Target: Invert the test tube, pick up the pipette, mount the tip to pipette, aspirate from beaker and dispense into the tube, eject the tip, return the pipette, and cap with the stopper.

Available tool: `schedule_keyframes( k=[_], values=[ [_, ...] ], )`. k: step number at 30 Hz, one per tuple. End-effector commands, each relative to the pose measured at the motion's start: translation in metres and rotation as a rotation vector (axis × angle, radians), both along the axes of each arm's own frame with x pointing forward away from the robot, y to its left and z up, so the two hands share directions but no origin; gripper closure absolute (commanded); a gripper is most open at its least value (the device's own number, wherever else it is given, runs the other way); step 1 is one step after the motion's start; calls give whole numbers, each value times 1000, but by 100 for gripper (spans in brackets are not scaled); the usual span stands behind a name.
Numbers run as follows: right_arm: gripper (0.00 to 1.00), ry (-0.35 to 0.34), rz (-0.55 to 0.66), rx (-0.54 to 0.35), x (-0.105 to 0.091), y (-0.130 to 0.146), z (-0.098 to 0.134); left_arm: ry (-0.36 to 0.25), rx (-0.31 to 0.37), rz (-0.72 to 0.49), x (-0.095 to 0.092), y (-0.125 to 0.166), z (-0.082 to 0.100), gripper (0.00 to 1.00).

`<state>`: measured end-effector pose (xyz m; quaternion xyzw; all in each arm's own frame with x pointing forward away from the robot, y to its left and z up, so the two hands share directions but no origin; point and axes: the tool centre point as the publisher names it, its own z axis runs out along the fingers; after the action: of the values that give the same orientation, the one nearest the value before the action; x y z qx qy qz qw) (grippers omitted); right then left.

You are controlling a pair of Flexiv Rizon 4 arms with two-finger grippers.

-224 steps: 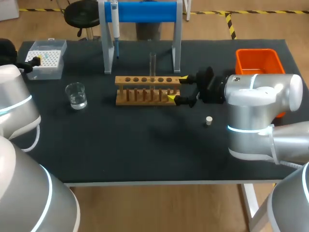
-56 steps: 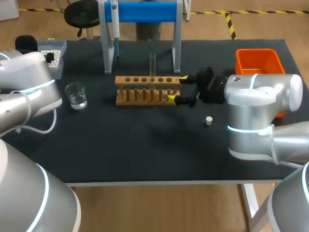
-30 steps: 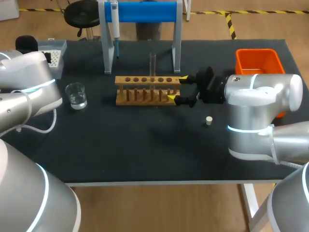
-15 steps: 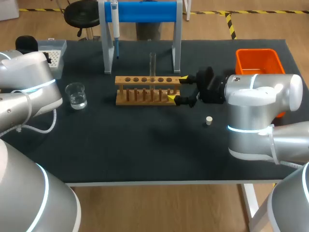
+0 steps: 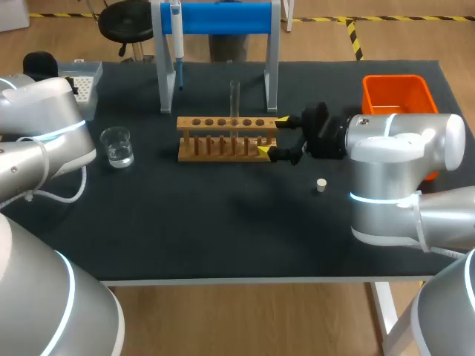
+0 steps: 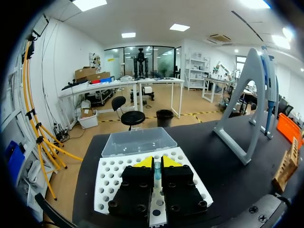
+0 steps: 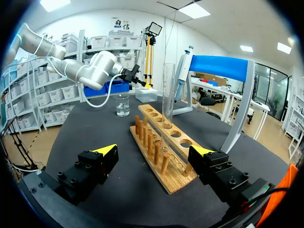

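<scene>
My left gripper [image 6: 154,162] hangs over the white tip box [image 6: 110,183], shut on a small bluish pipette tip [image 6: 157,169] standing in the box. In the head view my left arm partly hides that gripper. The pipette [image 5: 177,37] hangs on the blue stand [image 5: 223,18]. A clear test tube [image 5: 234,98] stands upright in the wooden rack [image 5: 223,137]. My right gripper [image 5: 273,136] is open at the rack's right end, its fingers on either side and apart from it. The beaker [image 5: 117,145] sits left of the rack, and the stopper [image 5: 321,185] lies on the mat.
An orange bin [image 5: 397,93] stands at the back right, partly behind my right arm. The tip box's clear lid [image 6: 138,140] lies open beyond the left gripper. The stand's grey legs [image 5: 272,70] rise just behind the rack.
Since the earliest frame my left arm has swung in over the tip box. Over the last second my left gripper has shut on the tip; the right arm has kept still.
</scene>
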<state>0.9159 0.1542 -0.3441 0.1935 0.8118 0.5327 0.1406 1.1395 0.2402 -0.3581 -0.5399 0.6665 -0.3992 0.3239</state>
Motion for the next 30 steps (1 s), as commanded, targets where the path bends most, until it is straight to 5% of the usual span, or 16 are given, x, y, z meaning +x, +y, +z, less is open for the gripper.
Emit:
schedule_keyframes(
  k=[1, 30],
  values=[
    [0, -2, -1, 2, -1, 0, -1, -5, 5, 5, -1, -1, 4, 100],
    [0, -2, -1, 2, -1, 0, -1, -47, 50, 25, 0, 1, 31, 100]
  ],
)
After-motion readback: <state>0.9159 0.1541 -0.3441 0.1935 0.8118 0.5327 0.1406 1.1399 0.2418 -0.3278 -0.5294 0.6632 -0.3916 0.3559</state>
